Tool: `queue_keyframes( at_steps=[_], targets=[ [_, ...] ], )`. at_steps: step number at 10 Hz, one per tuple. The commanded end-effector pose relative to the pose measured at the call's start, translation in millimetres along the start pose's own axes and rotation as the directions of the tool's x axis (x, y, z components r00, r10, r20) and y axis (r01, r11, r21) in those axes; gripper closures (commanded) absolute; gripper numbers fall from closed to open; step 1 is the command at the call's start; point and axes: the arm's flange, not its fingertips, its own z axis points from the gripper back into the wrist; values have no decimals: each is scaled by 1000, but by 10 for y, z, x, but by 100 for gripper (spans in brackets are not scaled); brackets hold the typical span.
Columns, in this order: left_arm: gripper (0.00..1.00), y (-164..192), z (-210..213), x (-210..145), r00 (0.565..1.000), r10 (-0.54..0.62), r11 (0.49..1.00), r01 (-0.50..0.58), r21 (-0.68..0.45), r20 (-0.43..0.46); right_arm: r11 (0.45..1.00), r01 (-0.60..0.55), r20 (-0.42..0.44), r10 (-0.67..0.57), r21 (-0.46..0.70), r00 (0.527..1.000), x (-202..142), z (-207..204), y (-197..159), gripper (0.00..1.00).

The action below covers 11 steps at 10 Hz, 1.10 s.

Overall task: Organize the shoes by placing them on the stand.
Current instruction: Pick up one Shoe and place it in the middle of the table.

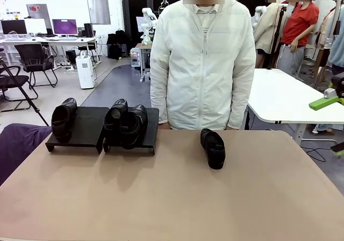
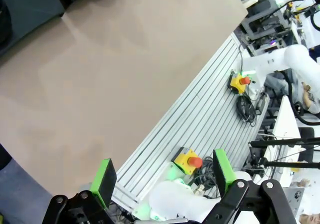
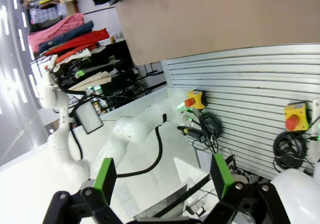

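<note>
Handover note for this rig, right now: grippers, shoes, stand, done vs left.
Left gripper: open, empty, pulled back over the table's near edge.
Right gripper: open, empty, also back off the table.
Stand: two black platforms at far left. Left platform holds one shoe on its left half; right half free. Right platform holds two shoes side by side.
Done: three shoes placed.
Left: last shoe sits on the table right of centre, in front of the person; probably goes on the left platform's free half.
</note>
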Motion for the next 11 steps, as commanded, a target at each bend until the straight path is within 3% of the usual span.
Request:
queue_keyframes(
  at_steps=[1, 3, 5, 6, 7, 10, 11],
  targets=[
    [0, -5, -22, -21, 1000, -22, 1000, 22, -10, 16, 949, 50, -13, -56, -311, 998, 528, -510, 483, 0],
    [0, -5, -22, -21, 1000, -22, 1000, 22, -10, 16, 826, 31, -119, -118, -562, 986, 1320, -1233, 923, 0],
    [0, -5, -22, -21, 1000, -22, 1000, 22, -10, 16, 752, 69, -48, -132, -656, 990, 1858, -1735, 961, 0],
    [0, -5, -22, -21, 1000, -22, 1000, 22, -10, 16, 742, 87, -13, -128, -664, 992, 1874, -1866, 887, 0],
    [0, -5, -22, -21, 1000, -22, 1000, 22, -10, 16, 807, 26, -67, -82, -591, 994, 1431, -1914, 863, 0],
    [0, -5, -22, -21, 1000, -22, 1000, 22, -10, 16, 807, 26, -67, -82, -591, 994, 1431, -1914, 863, 0],
    [0, -5, -22, -21, 1000, -22, 1000, 22, -10, 16, 790, 15, -78, -79, -612, 994, 1630, -1955, 861, 0]
  ],
)
